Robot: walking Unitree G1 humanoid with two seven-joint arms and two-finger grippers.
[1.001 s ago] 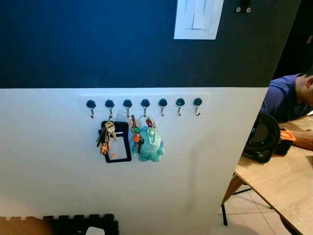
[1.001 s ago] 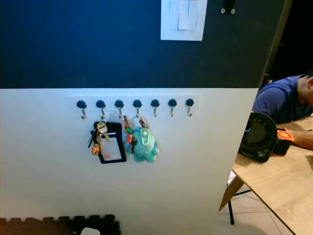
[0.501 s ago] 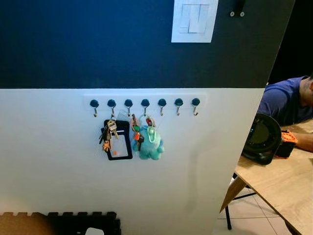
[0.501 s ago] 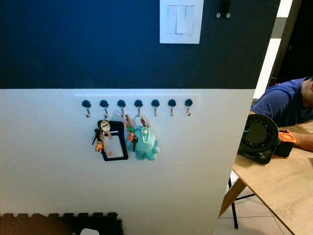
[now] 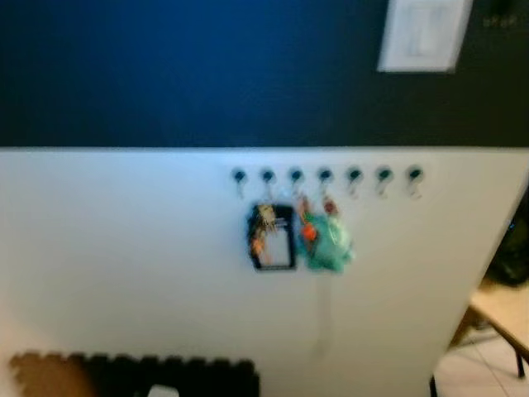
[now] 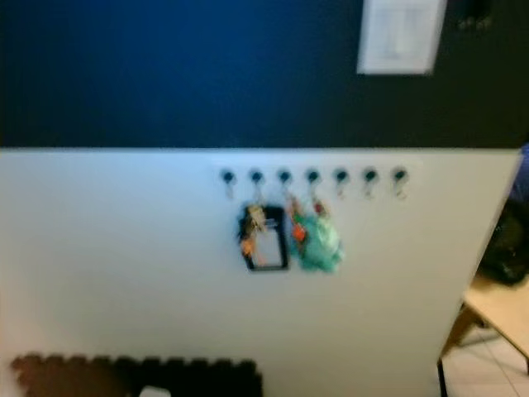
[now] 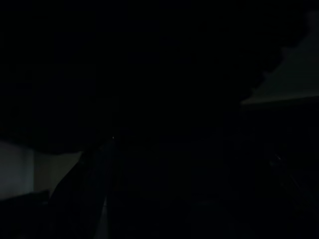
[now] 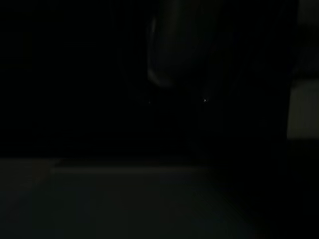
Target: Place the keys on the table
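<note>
Left eye view: the picture is blurred. The keys [image 5: 263, 233] hang on a row of wall hooks [image 5: 325, 177], against a black card holder [image 5: 277, 240], with a teal plush keychain [image 5: 331, 246] just beside them on the next hooks. The wall is dark blue above and white below, with a white switch plate [image 5: 424, 35] high on the right. A corner of the wooden table [image 5: 502, 308] shows at the right edge, well apart from the hooks, and dark foam floor mats [image 5: 157, 376] lie at the base of the wall.

Right eye view: the same scene. Something black sits at the table's far end, too blurred to name.

Left wrist view: very dark; a pale strip and a jagged pale edge, nothing more. Whether the left gripper is spread or pressed together I cannot tell.

Right wrist view: equally dark, with a faint pale surface low down. The right gripper's state cannot be told either.

Judged from here, the risks are grabbing the plush bunch or the card holder instead of the keys, since they hang crowded together, and snagging the ring on its hook so the bunch drops to the floor
</note>
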